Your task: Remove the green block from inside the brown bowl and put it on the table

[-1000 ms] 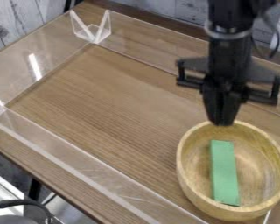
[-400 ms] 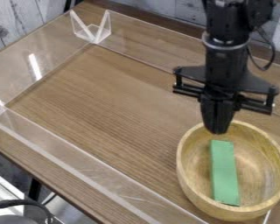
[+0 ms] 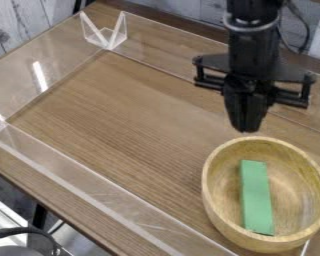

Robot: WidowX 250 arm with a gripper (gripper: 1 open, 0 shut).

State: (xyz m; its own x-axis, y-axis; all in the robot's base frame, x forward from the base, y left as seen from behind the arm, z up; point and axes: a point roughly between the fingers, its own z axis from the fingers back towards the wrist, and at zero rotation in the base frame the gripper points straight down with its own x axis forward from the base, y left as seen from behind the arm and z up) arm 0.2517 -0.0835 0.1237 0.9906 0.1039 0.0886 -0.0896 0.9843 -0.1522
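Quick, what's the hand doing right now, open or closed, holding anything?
Hand: open or closed can't be told; nothing visible held, green block in the bowl.

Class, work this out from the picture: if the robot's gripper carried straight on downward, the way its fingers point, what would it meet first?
Probably the far rim of the brown bowl or the table just beyond it; one view leaves the gripper's depth unclear.

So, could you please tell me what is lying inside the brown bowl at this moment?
Inside the brown bowl lies one bright green rectangular block, flat on the bottom. Nothing else is visible in it; the patch directly beneath the block is covered.
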